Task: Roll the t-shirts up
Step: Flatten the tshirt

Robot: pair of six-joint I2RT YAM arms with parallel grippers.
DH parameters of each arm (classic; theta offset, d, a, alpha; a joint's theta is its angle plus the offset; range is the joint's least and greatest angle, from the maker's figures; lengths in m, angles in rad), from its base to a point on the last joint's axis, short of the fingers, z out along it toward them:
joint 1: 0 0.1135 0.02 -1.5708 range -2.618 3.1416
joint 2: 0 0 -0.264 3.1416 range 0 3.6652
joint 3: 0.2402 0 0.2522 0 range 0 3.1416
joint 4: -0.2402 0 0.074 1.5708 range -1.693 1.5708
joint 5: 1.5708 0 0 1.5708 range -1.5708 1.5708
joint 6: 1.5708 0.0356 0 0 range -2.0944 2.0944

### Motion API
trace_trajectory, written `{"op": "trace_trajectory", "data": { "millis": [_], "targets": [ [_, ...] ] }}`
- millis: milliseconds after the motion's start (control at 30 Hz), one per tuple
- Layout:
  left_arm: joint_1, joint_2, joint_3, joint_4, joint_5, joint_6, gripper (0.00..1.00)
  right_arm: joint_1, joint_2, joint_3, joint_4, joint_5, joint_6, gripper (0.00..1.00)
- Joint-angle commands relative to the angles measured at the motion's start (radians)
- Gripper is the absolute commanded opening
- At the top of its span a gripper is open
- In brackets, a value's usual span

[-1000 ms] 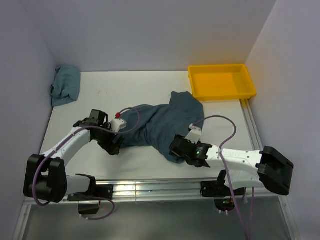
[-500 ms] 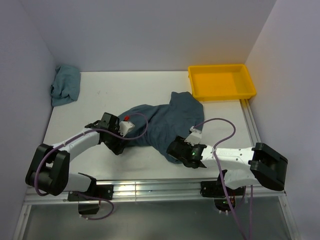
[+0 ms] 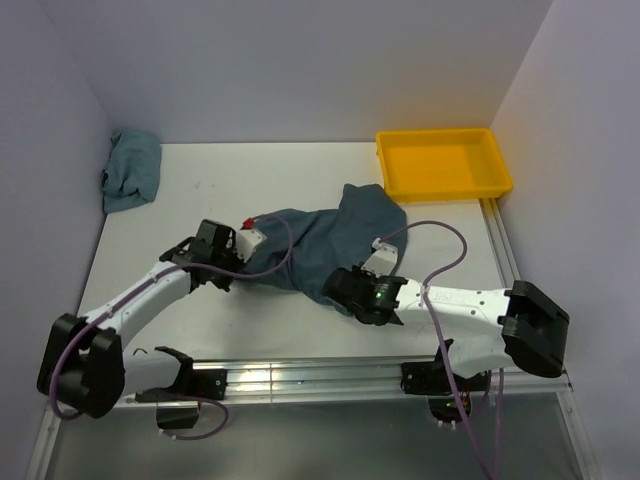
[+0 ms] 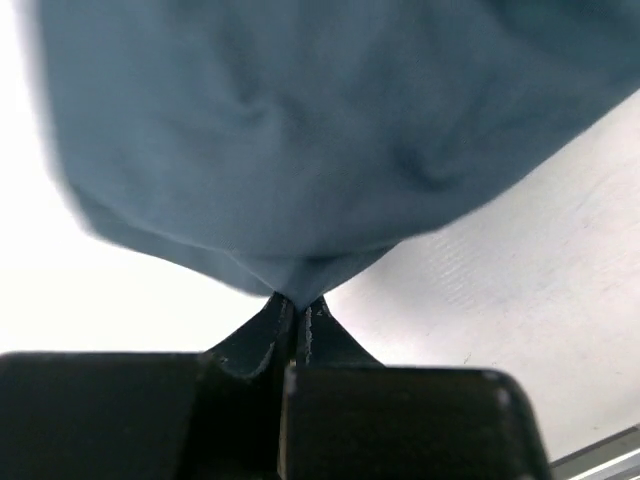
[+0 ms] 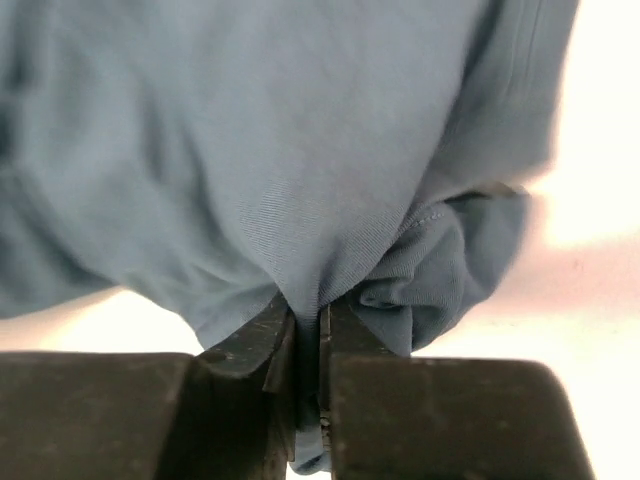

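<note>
Surface: white table (image 3: 300, 175), pale walls round it; yellow tray (image 3: 445, 160) at the far right corner.
Shirt: slate t-shirt (image 3: 325, 240) lay crumpled mid-table, between both arms; second t-shirt (image 3: 130, 170) was bunched at the far left corner.
Left gripper (image 4: 297, 308): fingers together, pinching the near-left hem.
Right gripper (image 5: 308, 318): fingers clamped on a fold of the near-right edge.
Reason (judged): two edge grips, well apart, likely meant to spread the cloth flat before rolling.

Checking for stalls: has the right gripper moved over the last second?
Yes. The right gripper, shut on the t-shirt, rose a little and shifted slightly toward the far side of the table.
</note>
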Motion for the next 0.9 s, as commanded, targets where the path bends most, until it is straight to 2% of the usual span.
{"op": "trace_trajectory", "data": {
  "millis": [0,100,300,400,467,533,567,667,867],
  "targets": [
    [-0.002,-0.120,0.108,-0.053,-0.053,-0.007,0.00,0.003,-0.101,0.116,-0.105,0.131,-0.037,0.05],
    [0.017,-0.175,0.182,-0.121,-0.071,0.013,0.00,0.001,-0.204,0.174,-0.182,0.174,-0.074,0.01],
    [0.145,-0.232,0.335,-0.253,-0.055,0.081,0.00,-0.019,-0.414,0.291,-0.280,0.228,-0.185,0.00],
    [0.222,-0.230,0.378,-0.265,-0.047,0.116,0.00,-0.095,-0.451,0.324,-0.279,0.197,-0.279,0.00],
    [0.267,-0.202,0.392,-0.253,-0.035,0.130,0.00,-0.231,-0.460,0.311,-0.184,0.080,-0.403,0.00],
    [0.308,-0.171,0.398,-0.242,-0.018,0.134,0.00,-0.339,-0.448,0.273,-0.082,-0.025,-0.468,0.00],
    [0.322,-0.132,0.397,-0.234,0.011,0.131,0.00,-0.455,-0.412,0.260,-0.055,-0.109,-0.507,0.00],
    [0.373,-0.064,0.401,-0.214,0.062,0.128,0.00,-0.624,-0.280,0.229,0.042,-0.247,-0.561,0.00],
    [0.399,0.051,0.407,-0.179,0.165,0.116,0.00,-0.657,-0.002,0.232,0.177,-0.363,-0.567,0.00]
  ]
}}
